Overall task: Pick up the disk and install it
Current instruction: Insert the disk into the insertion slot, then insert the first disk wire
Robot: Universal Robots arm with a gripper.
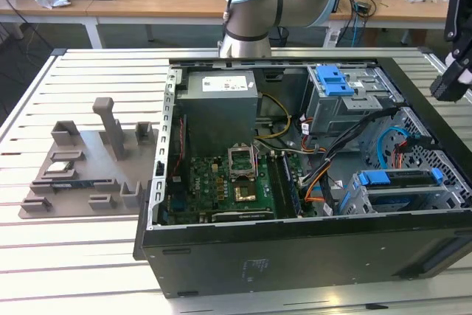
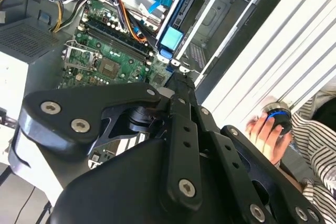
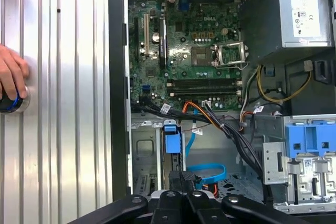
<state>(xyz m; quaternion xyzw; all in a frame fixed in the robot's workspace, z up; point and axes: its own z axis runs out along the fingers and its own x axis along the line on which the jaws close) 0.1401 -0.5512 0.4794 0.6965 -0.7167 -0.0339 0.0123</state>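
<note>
The disk's silver face and label are hidden. A blue rail with a tab (image 1: pixel 398 177) runs along one slot of the front drive cage (image 1: pixel 402 197) inside the open computer case. It appears as the blue rail and tab (image 3: pixel 170 142) in the first wrist view and the blue rail (image 2: pixel 173 35) in the second wrist view. The slot beside the rail looks bare. My black gripper (image 1: pixel 451 79) hangs above the case's edge at the exterior view's right. In both wrist views the gripper (image 3: pixel 182 179) (image 2: pixel 178 85) has its fingers together and nothing between them.
An upper grey cage with a blue latch (image 1: pixel 333 79) stands at the case's front. The motherboard (image 1: pixel 221 182), power supply (image 1: pixel 221 105) and loose cables (image 1: pixel 324 175) take up the interior. A grey parts fixture (image 1: pixel 88 160) lies at the exterior view's left. A person's hand (image 3: pixel 10 74) rests on a blue button.
</note>
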